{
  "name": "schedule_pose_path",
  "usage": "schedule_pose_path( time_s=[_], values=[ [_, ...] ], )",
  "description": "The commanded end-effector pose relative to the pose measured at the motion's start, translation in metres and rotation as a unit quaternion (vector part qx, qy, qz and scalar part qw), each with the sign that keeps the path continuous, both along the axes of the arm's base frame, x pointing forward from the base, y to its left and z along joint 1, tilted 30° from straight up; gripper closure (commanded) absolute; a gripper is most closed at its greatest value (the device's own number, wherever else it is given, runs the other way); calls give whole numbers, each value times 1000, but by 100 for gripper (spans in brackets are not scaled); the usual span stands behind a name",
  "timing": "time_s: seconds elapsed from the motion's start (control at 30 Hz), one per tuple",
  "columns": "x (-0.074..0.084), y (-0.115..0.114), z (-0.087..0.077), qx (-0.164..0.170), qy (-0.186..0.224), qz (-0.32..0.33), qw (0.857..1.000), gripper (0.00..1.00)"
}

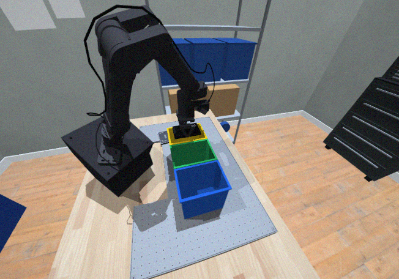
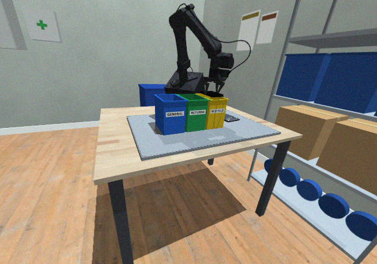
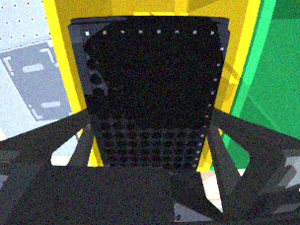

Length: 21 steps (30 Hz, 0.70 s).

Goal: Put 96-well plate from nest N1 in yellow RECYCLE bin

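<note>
The yellow RECYCLE bin (image 1: 186,142) (image 2: 215,118) (image 3: 61,54) stands upright at the far end of a row of three bins. My gripper (image 1: 186,127) (image 2: 215,89) (image 3: 150,112) hangs over its mouth, shut on the black 96-well plate (image 1: 186,131) (image 2: 214,93) (image 3: 153,89). The plate is tilted, with its lower end down inside the yellow bin. The empty plate nest N1 (image 1: 163,136) (image 2: 232,118) (image 3: 30,84) lies on the mat just beside the yellow bin.
The green RETURNS bin (image 1: 190,152) (image 2: 195,119) (image 3: 276,74) and the blue GENERAL bin (image 1: 203,204) (image 2: 170,123) stand upright next to the yellow one on the grey perforated mat (image 1: 190,243) (image 2: 176,143). The arm's base (image 1: 108,154) sits left of the bins. A shelf rack (image 1: 249,75) stands behind the table.
</note>
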<state>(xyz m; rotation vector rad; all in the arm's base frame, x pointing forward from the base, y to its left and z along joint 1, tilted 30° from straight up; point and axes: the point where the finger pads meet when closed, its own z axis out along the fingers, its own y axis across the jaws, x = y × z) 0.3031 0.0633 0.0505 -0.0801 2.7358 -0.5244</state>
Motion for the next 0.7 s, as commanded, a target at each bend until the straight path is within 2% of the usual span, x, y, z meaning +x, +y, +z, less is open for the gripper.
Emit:
schedule_pose_path(
  time_s=[0.0, 0.3, 0.67],
  values=[
    [-1, 0, 5, 8, -12, 2, 1000, 100],
    [5, 3, 13, 14, -24, 3, 1000, 100],
    [-2, 3, -1, 2, 0, 5, 1000, 100]
  ],
)
